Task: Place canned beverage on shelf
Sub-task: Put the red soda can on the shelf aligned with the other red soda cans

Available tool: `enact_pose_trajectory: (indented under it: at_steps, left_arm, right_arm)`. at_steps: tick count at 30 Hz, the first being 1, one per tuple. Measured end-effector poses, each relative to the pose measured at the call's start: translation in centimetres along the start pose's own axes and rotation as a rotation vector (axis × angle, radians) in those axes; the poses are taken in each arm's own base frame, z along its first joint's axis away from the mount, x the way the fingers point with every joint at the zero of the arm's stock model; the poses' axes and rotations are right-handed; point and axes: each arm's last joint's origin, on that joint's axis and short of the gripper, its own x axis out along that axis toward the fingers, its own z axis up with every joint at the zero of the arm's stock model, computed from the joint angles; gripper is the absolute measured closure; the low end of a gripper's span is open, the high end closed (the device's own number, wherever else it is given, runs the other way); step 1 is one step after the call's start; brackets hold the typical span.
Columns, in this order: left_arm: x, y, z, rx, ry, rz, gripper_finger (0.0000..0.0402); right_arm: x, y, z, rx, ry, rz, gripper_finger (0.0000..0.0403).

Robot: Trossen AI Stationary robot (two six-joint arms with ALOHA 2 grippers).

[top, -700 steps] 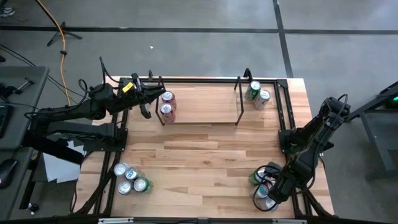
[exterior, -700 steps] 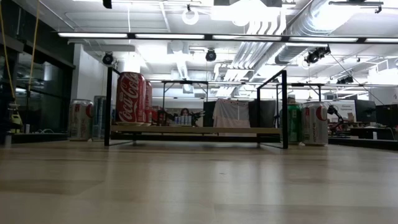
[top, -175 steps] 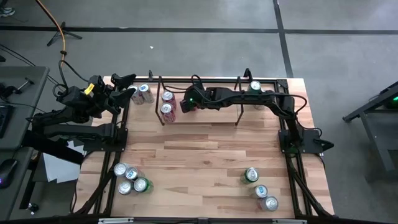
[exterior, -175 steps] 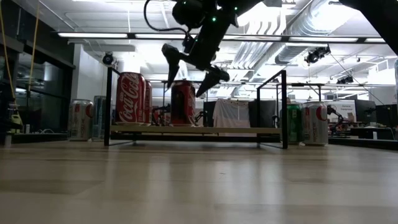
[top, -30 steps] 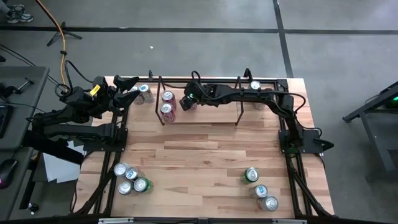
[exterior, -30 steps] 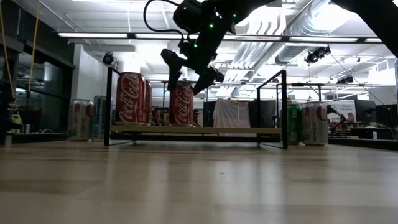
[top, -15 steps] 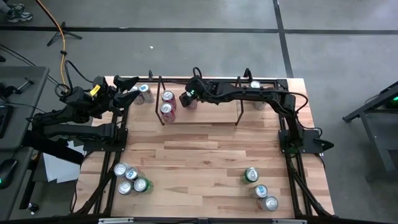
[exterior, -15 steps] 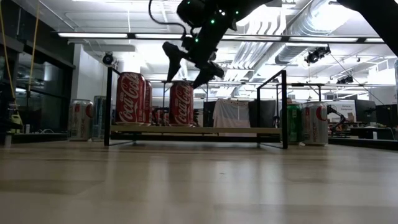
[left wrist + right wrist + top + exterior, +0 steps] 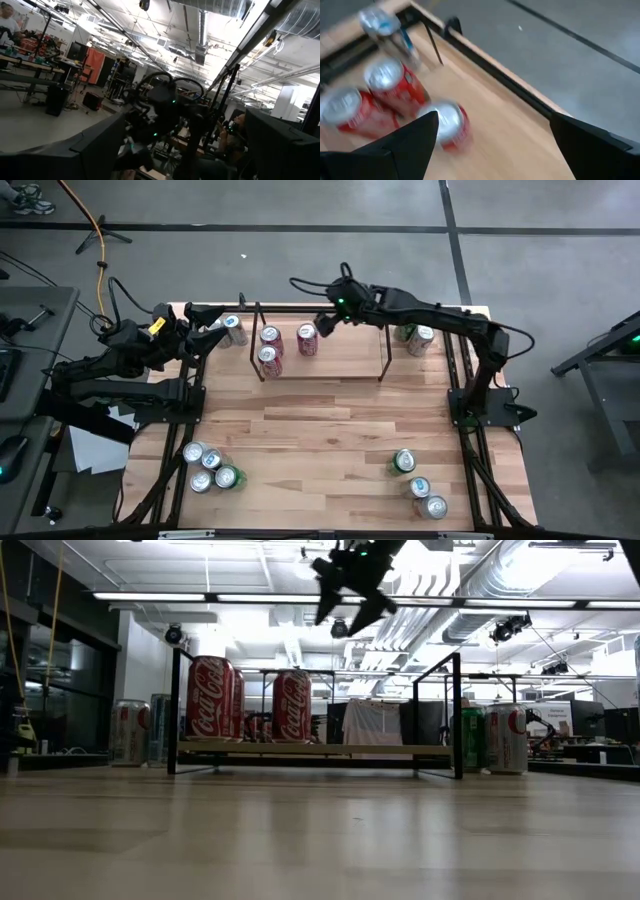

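Coca-Cola can (image 9: 307, 339) stands upright on the shelf (image 9: 320, 370); right hand (image 9: 326, 323), fingers spread and empty, hangs above it, arm stretched across. Left hand (image 9: 196, 315) waits spread at the surface's edge.

The dark right gripper (image 9: 325, 321) hangs raised at far centre, fingers spread; the dark left gripper (image 9: 192, 332) waits far left, fingers apart.

Two dark jointed arms, black cables looped, yellow tag (image 9: 156, 326) on the left.

Setting: robotics lab or workshop. Evidence: exposed ceiling ducts (image 9: 470, 580), strip lights (image 9: 250, 597), cluttered workbenches (image 9: 30, 65), concrete floor (image 9: 300, 250).
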Motion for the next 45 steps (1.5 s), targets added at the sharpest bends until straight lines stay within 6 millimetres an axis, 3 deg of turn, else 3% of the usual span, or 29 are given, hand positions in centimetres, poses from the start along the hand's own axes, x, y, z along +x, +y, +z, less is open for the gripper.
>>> enact_pose_trajectory:
  at_steps: [6, 11, 13, 16, 20, 21, 23, 24, 28, 32, 40, 45]
  left_arm:
    - [0.0, 0.0, 0.0, 0.038, 0.003, 0.001, 0.0071]
    - [0.0, 0.2, -0.6, 0.080, 0.065, 0.018, 0.0072]
    - [0.0, 0.3, -1.1, 0.089, 0.105, 0.017, 0.0078]
    - [0.0, 0.6, -2.5, 0.092, 0.164, -0.023, 0.0115]
    - [0.0, 1.2, -5.1, 0.057, 0.213, -0.074, 0.0239]
    - [0.0, 1.4, -5.7, 0.039, 0.211, -0.087, 0.0280]
    - [-0.1, 1.7, -7.0, -0.009, 0.191, -0.117, 0.0362]
    - [-0.1, 1.8, -7.5, -0.047, 0.173, -0.136, 0.0380]
    - [-0.2, 2.2, -8.5, -0.130, 0.109, -0.168, 0.0395]
    - [-0.2, 2.2, -8.2, -0.137, 0.075, -0.158, 0.0399]
    - [-0.2, 2.2, -7.8, -0.102, 0.018, -0.123, 0.0401]
    - [-0.2, 2.3, -7.8, -0.102, 0.012, -0.108, 0.0401]
  right_arm:
    - [-2.2, -1.1, -1.8, -0.097, 0.204, -0.014, 0.0034]
    - [-3.2, -0.1, -3.9, -0.203, 0.344, -0.031, 0.0070]
    - [-3.1, 0.7, -5.1, -0.239, 0.374, -0.032, 0.0110]
    - [-2.3, 1.7, -7.9, -0.276, 0.446, -0.044, 0.0201]
    - [-1.4, 2.7, -11.7, -0.256, 0.490, -0.006, 0.0362]
    - [-1.3, 3.0, -12.3, -0.236, 0.475, 0.031, 0.0381]
    - [-1.0, 3.7, -13.1, -0.174, 0.416, 0.137, 0.0379]
    - [-0.9, 4.0, -13.1, -0.144, 0.366, 0.191, 0.0375]
    - [0.4, 4.5, -12.5, -0.047, 0.167, 0.286, 0.0396]
    - [3.0, 3.9, -11.9, 0.048, 0.064, 0.299, 0.0399]
    - [7.1, 3.1, -11.9, 0.076, 0.030, 0.272, 0.0402]
    - [7.7, 2.9, -12.0, 0.051, 0.030, 0.263, 0.0403]
